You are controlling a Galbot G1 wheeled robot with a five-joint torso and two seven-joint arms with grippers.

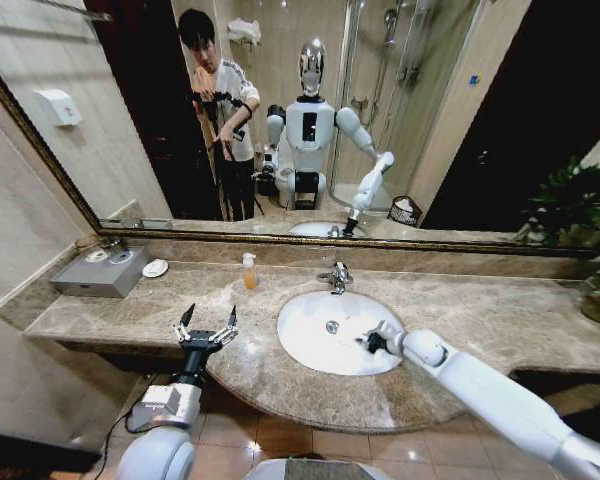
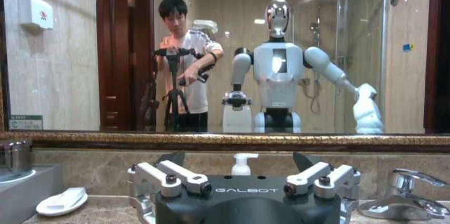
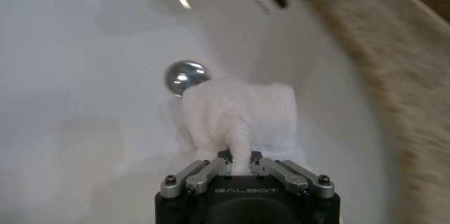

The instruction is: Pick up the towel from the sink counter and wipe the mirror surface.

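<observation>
The white towel (image 3: 239,110) lies bunched inside the oval basin (image 1: 310,330), next to the chrome drain (image 3: 186,75). My right gripper (image 3: 239,165) is shut on a fold of the towel's near edge; in the head view this gripper (image 1: 366,343) reaches into the basin from the right. Over the front edge of the marble sink counter (image 1: 480,310), left of the basin, my left gripper (image 1: 210,316) is held open and empty, its fingers (image 2: 184,175) pointing at the wall. The wide framed mirror (image 1: 380,100) runs along the wall behind the counter.
A chrome faucet (image 1: 337,277) stands behind the basin, with a soap bottle (image 1: 249,270) to its left. Farther left are a white soap dish (image 1: 155,268) and a grey tray (image 1: 100,272). A potted plant (image 1: 580,210) stands at the counter's right end.
</observation>
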